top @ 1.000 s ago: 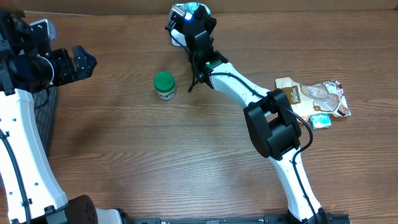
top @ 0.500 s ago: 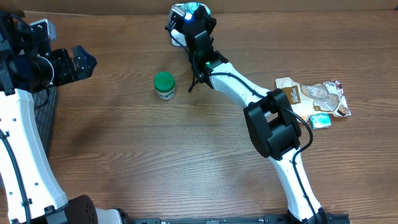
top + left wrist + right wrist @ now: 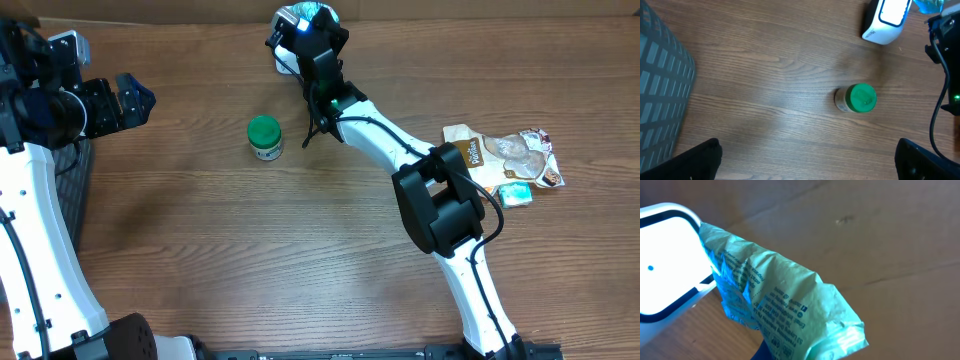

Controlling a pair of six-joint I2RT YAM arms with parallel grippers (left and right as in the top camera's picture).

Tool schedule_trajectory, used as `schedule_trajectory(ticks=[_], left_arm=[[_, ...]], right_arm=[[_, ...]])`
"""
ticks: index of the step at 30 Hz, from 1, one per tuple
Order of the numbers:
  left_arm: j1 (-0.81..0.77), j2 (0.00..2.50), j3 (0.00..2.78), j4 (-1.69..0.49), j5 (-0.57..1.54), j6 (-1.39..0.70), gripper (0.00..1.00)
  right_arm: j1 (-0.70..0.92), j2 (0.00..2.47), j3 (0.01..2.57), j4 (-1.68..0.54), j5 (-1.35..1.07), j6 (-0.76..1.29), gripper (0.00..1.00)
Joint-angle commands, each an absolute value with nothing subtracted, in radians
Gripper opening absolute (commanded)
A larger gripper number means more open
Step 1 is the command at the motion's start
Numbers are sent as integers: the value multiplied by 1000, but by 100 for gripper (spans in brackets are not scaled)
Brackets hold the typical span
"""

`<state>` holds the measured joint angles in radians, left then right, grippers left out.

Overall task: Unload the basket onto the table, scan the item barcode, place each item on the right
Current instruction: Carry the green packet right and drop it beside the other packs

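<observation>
Wood-grain table point(image 3: 200, 250), matte, with a cardboard wall behind it. The packet point(image 3: 775, 300) is thin crinkly green plastic with small dark print, wrinkled and glossy, and hangs just beside the scanner point(image 3: 665, 265), one edge over the window rim. Whether they touch is unclear. The scanner is a white rounded shell with a dark-rimmed window glowing white, at the table's far edge. The right gripper point(image 3: 310, 22) is clamped tight on the packet's lower end, holding it up by the scanner. Only a dark bit of it shows under the plastic in the wrist view. The left gripper point(image 3: 132, 100) has its jaws wide apart, holds nothing and hangs over the table's left side above a grey mesh basket point(image 3: 660, 90). A small round jar point(image 3: 856, 98) with a green lid stands upright mid-table, apart from the scanner. Shiny snack bags point(image 3: 510, 155) lie flat at the right.
</observation>
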<state>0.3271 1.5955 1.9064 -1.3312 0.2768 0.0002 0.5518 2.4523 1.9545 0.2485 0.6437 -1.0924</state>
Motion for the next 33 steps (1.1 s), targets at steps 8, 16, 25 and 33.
schedule_trajectory(ticks=[8, 16, 25, 33], left_arm=[[320, 1597, 1910, -1328, 278, 16, 100], [319, 1597, 1910, -1328, 278, 16, 100], [319, 1597, 1910, -1328, 278, 15, 100], [319, 1597, 1910, -1328, 278, 16, 100]], right_arm=[[556, 2117, 1966, -108, 619, -652, 4], [524, 1879, 1966, -675, 310, -90, 4], [270, 1721, 1966, -1209, -10, 188, 4], [-102, 1724, 1854, -1401, -59, 294, 4]])
